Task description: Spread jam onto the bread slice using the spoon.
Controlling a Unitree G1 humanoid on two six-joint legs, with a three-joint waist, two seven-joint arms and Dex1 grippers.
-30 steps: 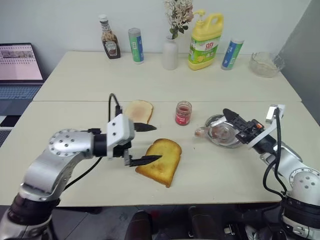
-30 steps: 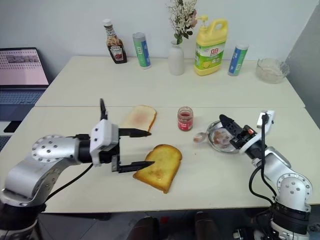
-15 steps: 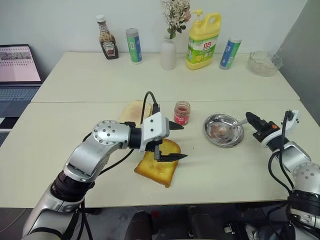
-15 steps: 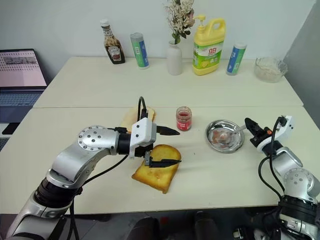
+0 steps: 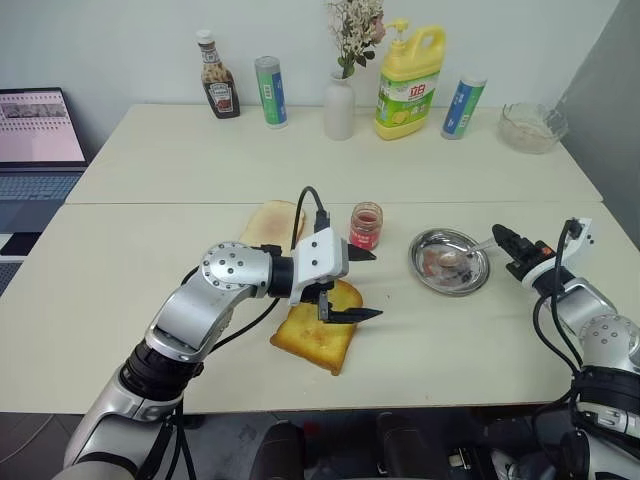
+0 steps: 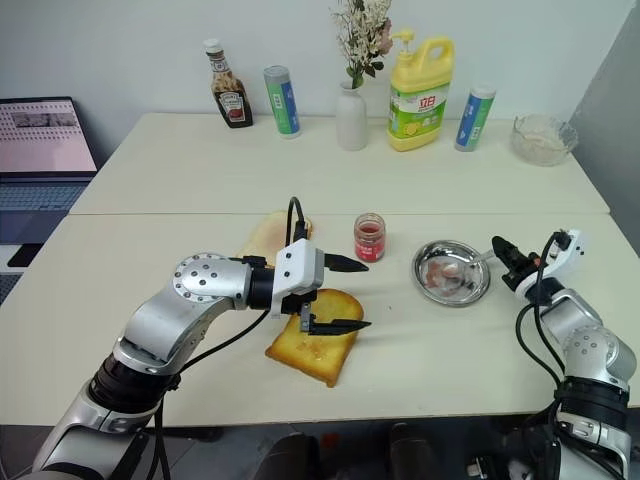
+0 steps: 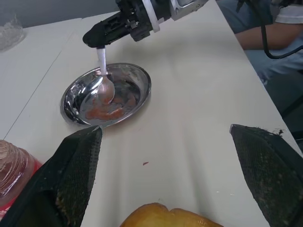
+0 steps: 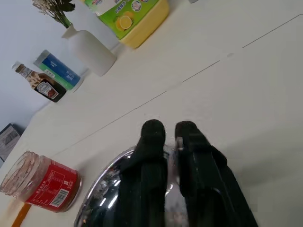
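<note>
Left eye view: at the centre of the frame, the left gripper (image 5: 365, 284) hangs over the near cream table (image 5: 120, 290) with its two black fingers spread wide and nothing between them, one finger pointing toward the jam (image 5: 366, 226) in its small glass jar, the other lying above the top edge of the bread slice (image 5: 320, 331). The golden-yellow slice lies flat just below centre, with a paler slice (image 5: 272, 222) partly hidden behind the arm. To the right of centre, the round metal dish (image 5: 450, 261) holds reddish smears, and the spoon (image 5: 462, 254) rests with its bowl inside the dish and its slim handle slanting up and right to the right gripper (image 5: 500, 238) at the right edge of the frame.

The left wrist view shows that gripper's fingers right at the end of the spoon handle. In the right wrist view a narrow gap parts the two fingertips, with a sliver of metal between them; they clamp the handle.

Along the top of the frame stand a ketchup bottle (image 5: 216, 74), a green tube (image 5: 270, 91), a white vase (image 5: 339, 105) of dried flowers, a yellow detergent bottle (image 5: 410, 84), a blue tube (image 5: 462, 106) and a glass bowl (image 5: 532, 127). A laptop (image 5: 38, 140) sits at the upper left edge.
</note>
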